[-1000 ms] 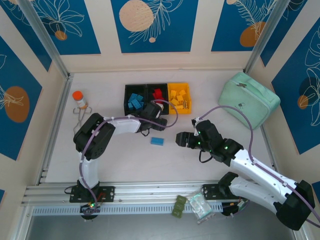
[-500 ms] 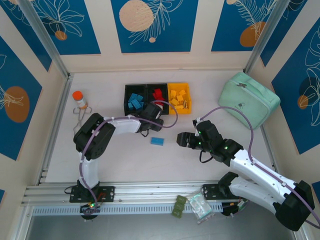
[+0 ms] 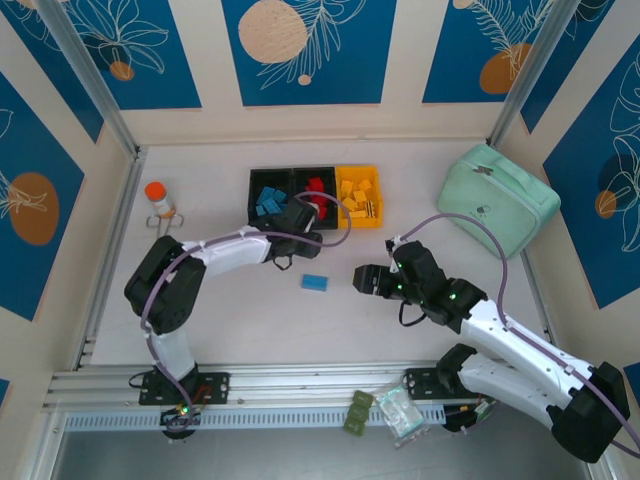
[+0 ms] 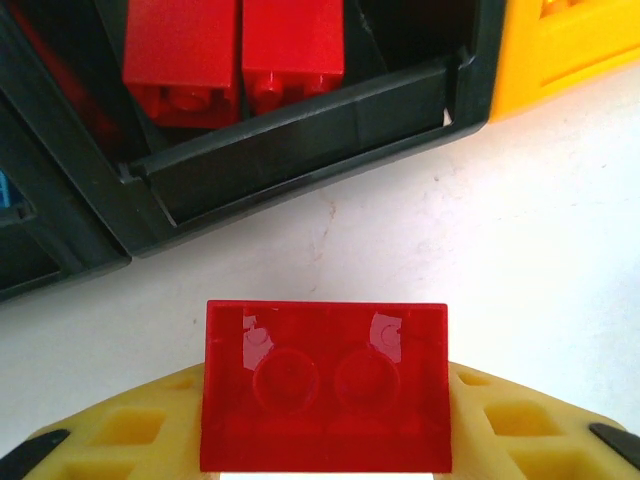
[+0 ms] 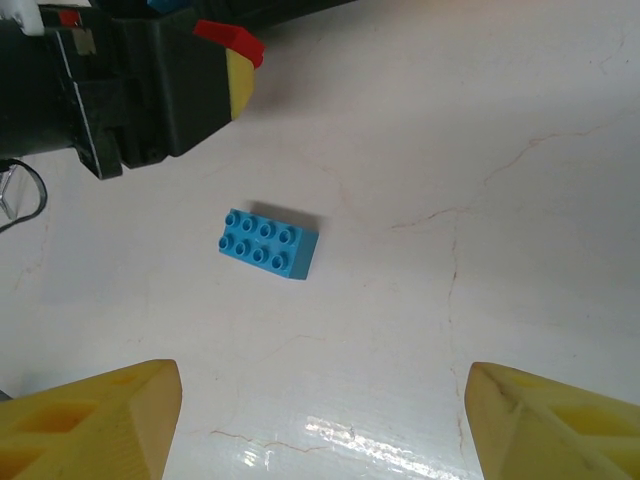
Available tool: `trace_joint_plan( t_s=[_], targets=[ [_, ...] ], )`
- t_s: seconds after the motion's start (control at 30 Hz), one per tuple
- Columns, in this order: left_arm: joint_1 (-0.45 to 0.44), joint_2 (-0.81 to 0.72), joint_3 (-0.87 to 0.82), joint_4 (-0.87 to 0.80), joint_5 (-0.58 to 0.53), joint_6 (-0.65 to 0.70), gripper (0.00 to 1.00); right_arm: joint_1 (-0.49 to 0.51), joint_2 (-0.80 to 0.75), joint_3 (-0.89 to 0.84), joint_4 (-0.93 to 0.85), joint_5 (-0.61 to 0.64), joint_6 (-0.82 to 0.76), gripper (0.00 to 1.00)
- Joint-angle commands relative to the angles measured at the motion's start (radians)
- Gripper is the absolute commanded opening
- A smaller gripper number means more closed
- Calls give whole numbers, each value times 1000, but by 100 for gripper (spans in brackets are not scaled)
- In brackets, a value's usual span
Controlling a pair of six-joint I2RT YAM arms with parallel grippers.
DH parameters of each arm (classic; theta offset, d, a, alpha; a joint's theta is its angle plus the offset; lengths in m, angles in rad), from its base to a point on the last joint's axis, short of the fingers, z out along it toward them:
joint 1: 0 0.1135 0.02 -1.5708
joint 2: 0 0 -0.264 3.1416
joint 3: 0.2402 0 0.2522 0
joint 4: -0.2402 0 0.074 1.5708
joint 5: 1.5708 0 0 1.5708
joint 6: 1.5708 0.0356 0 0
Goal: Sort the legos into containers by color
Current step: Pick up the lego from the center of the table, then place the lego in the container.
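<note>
One red lego (image 4: 325, 385) sits gripped in left end effector (image 4: 325, 445), seemingly near containers (image 4: 300, 130); right end effector (image 5: 320, 410) gapes wide

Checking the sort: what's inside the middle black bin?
Two red bricks, side by side, in the middle black bin; whatever lies beneath or behind them is hidden.

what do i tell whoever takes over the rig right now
Left gripper: shut on a red lego, just short of the middle bin.
Right gripper: open, empty, to the right of a blue lego lying loose on the table.
Done: blue pieces sit in the left bin, red ones in the middle bin, yellow ones in the yellow bin.
Left: drop the red lego into the middle bin, then move the blue lego to the left bin.
</note>
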Motion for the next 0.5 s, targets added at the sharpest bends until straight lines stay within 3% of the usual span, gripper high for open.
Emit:
trace_joint_plan(
  t_s=[0.0,0.2,0.47],
  targets=[
    [29,-32,75,-109,42,-44,46,7,-16,5,-20,1,14,75],
    [87,-13,194,-206,104,-85,46,8,-2,32,-30,7,10,75],
    [127,88,420,-319,107,-82,46,10,31,53,-23,6,9,75]
  ],
)
